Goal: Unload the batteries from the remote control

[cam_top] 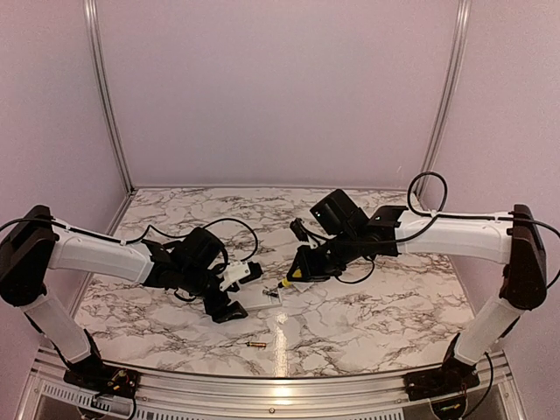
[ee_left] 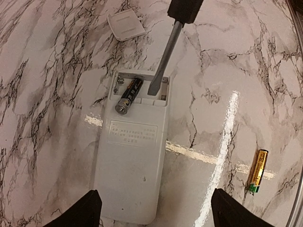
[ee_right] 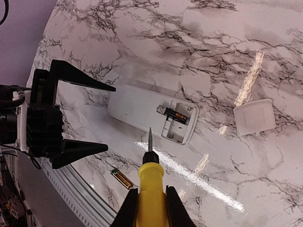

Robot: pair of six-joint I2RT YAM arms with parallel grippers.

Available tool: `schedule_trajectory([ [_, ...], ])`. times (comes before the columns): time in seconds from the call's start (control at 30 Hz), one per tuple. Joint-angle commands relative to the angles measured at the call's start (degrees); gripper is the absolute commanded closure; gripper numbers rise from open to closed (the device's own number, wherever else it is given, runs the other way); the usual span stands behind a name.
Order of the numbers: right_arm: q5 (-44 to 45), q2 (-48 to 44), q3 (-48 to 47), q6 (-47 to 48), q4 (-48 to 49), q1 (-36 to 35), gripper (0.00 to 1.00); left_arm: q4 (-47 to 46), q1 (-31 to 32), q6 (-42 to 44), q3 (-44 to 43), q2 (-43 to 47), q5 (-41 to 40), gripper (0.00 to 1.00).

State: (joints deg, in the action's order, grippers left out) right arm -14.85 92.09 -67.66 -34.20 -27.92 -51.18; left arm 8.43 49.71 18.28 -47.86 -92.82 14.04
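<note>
While the right gripper [ee_right: 151, 191] is clamped tight on the yellow handle of a screwdriver [ee_right: 150, 171], the left gripper [ee_left: 158, 213] is spread wide. It's got one finger on each side of the remote's near end, and neither touches it as far as I can see, so nothing's in the left jaws.

The remote [ee_left: 132, 156] lies flat on the marble table [ee_left: 47, 71], back side up, with the battery recess open at the end farthest from the left wrist camera. One dark battery [ee_left: 129, 94] sits in there, but crooked: it lies slantwise, with one end poking out over the recess edge toward the label. The slot next to it is bare, and the screwdriver's blade hovers above the remote, near the battery. The tip doesn't actually touch anything.

The gold battery [ee_left: 258, 170] is already out, lying on the table well off to the remote's side, toward the table's near edge in the top view. The little white cover [ee_left: 125, 24] lies loose on the table just past the recess end.
</note>
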Motion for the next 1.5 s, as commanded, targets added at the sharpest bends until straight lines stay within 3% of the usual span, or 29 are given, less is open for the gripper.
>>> schedule_trajectory([
  [0.0,0.4,2.1,-2.7,0.9,-0.6,-0.2,1.00,1.2,-0.1,5.2,-1.6,-1.2,-1.2,0.15],
  [0.3,2.0,3.4,-3.0,2.1,-3.0,-0.3,1.00,3.5,-0.8,10.5,-5.0,-4.0,-2.8,0.11],
  [0.73,4.9,7.4,-6.0,3.8,-4.2,-0.3,1.00,4.1,-1.1,11.6,-7.3,-8.1,-2.4,0.11],
  [1.47,11.2,11.4,-13.0,6.3,-8.9,0.1,1.00,6.8,-2.2,11.3,-9.7,-12.0,2.3,0.29],
])
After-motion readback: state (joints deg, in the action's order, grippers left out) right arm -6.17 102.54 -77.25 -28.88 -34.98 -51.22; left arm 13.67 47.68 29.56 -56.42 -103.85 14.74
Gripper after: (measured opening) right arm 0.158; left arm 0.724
